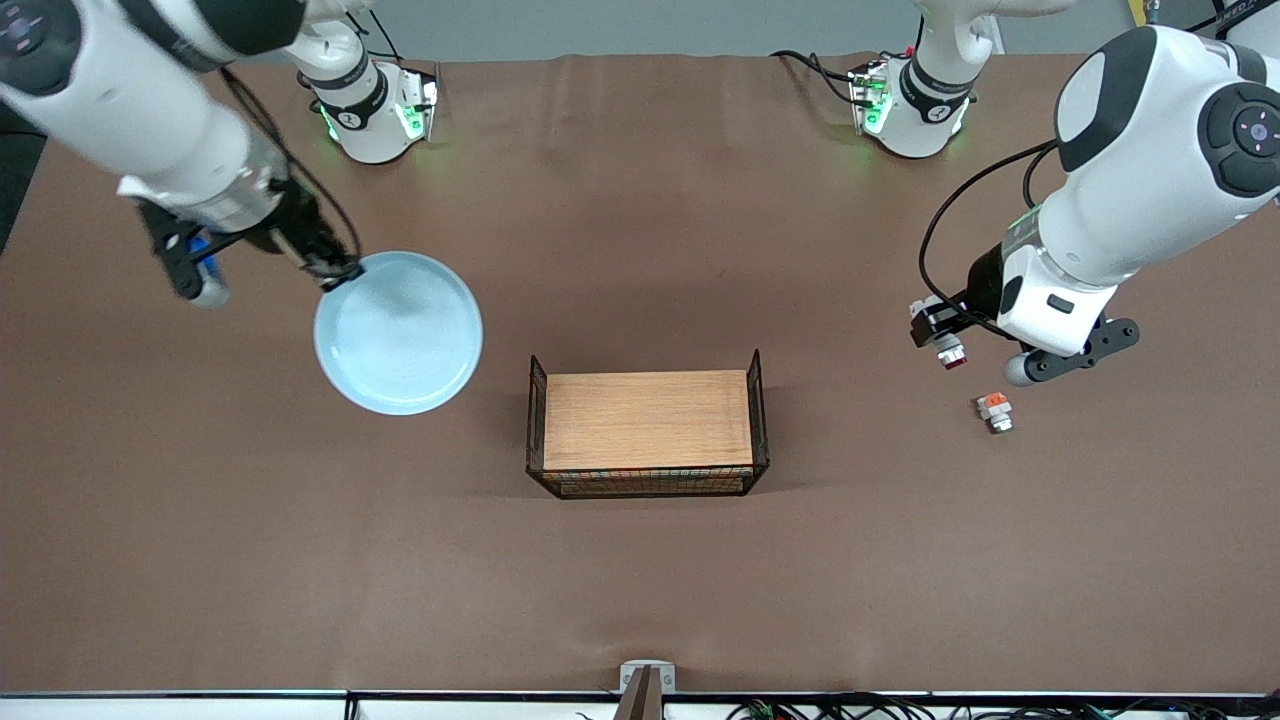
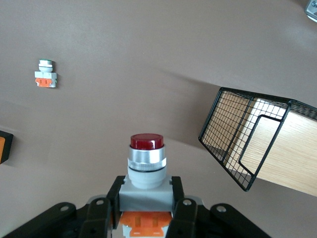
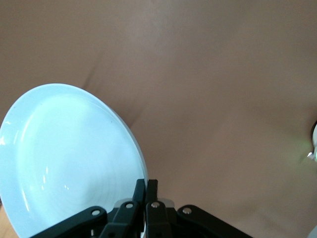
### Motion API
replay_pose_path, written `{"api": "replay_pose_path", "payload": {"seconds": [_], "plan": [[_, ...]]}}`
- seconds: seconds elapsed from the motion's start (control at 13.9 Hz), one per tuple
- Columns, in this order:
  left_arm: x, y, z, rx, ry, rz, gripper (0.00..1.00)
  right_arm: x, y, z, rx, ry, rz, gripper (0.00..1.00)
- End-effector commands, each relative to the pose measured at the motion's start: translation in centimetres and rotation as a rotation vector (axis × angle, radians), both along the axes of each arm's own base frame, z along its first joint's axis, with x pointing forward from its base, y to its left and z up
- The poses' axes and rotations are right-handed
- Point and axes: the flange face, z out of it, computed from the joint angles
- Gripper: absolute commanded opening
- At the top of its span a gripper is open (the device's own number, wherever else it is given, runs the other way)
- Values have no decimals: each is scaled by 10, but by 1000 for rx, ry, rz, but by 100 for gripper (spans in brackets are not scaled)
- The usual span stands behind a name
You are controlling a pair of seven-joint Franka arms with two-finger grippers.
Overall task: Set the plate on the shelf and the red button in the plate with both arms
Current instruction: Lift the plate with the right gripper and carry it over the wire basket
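Left wrist view: red button [image 2: 146, 163] dark-red tip, silvery collar, orange base.

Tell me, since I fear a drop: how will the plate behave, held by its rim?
The plate looks rigid and glazed, so probably slippery and breakable. The right gripper pinches only its rim, so the plate may sag or pivot. The left gripper holds the red button.

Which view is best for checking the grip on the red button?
Left wrist view: the red button is at the lower centre, upright, with the left end effector clamped on its grey-white body under the dark red tip. The front view shows it only as a tiny part at that end effector. The right wrist view doesn't show it.
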Motion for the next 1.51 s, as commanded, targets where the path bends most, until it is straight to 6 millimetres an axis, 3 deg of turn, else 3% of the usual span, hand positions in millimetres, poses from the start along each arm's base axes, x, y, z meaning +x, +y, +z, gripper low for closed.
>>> {"api": "replay_pose_path", "payload": {"seconds": [0.0,0.29,0.58,0.79,1.15,1.44], "plan": [[-2,0,14,-14,3,46,31,-9,47,21,20,-17,-121,0],[-4,-7,16,-7,9,112,31,-19,115,2,31,-49,-285,0],[-12,-30,16,-2,29,198,31,-23,177,-48,-16,-82,-442,0],[-16,-45,27,-21,28,266,31,-17,219,-73,-30,-106,-512,0],[-20,-65,41,-39,30,377,31,-10,259,-103,-51,-117,-587,0],[-27,-84,40,-42,57,478,32,-21,286,-126,-82,-136,-630,0]]}}
